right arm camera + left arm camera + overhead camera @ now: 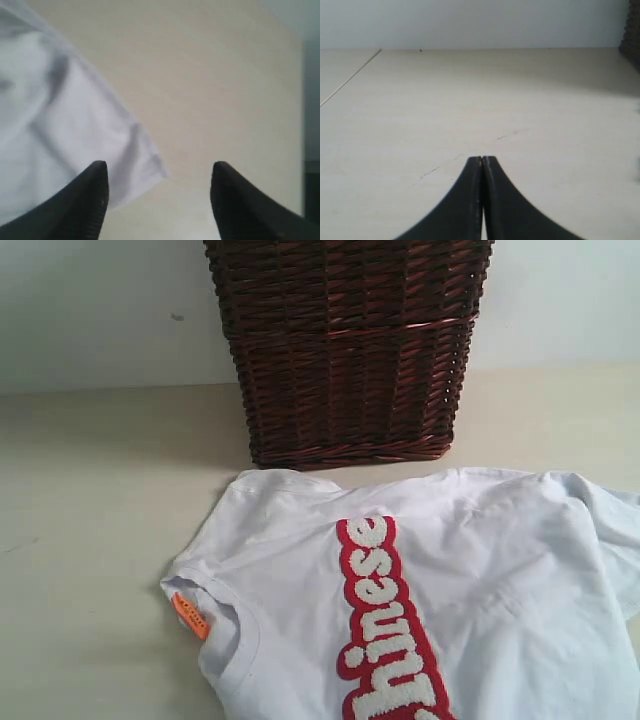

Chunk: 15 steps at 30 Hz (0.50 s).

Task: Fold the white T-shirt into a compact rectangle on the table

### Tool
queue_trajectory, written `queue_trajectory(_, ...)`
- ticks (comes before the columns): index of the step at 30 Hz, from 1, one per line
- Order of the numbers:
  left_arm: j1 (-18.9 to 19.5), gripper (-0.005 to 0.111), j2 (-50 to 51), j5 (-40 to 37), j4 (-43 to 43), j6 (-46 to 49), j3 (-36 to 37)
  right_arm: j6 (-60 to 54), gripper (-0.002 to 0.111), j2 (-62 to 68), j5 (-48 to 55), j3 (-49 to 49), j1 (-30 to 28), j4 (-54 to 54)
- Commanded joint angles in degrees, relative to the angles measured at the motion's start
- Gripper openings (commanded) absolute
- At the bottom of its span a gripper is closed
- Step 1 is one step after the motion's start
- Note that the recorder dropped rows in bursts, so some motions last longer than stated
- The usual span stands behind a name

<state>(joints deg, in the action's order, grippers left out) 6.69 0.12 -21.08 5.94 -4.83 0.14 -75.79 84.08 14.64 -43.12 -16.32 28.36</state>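
Note:
The white T-shirt (470, 570) lies spread on the table (90, 540), its red-outlined white letters (385, 620) running down the chest and an orange tag (190, 615) at the collar. No gripper shows in the exterior view. In the left wrist view my left gripper (483, 159) is shut on nothing, above bare table (470, 100). In the right wrist view my right gripper (159, 172) stands open above the table (210, 90). A corner of the T-shirt (75, 135) reaches between its fingers, one fingertip (97, 172) over the cloth, and nothing is gripped.
A dark brown wicker basket (345, 345) stands at the back of the table, just behind the shirt. Its edge shows in the left wrist view (632, 35). A pale wall (100, 300) rises behind the table.

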Motion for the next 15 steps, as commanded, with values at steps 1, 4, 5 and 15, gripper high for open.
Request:
queue_trajectory(1,0.18,0.0,-0.12,0.37,-0.25,0.08,-0.14,-18.4,0.05,-3.3,39.62,1.25,8.02,1.5)
queue_trajectory(4,0.18,0.0,-0.12,0.37,-0.25,0.08,-0.14,-26.87,0.05,-3.3,38.47,7.75,14.06,-1.45)
queue_trajectory(5,0.18,0.0,-0.12,0.37,-0.25,0.08,-0.14,-27.82,0.05,-3.3,36.79,9.18,14.59,-2.59)
queue_trajectory(15,0.18,0.0,-0.12,0.37,-0.25,0.08,-0.14,-37.03,0.01,-1.95,15.38,19.17,15.02,-4.01)
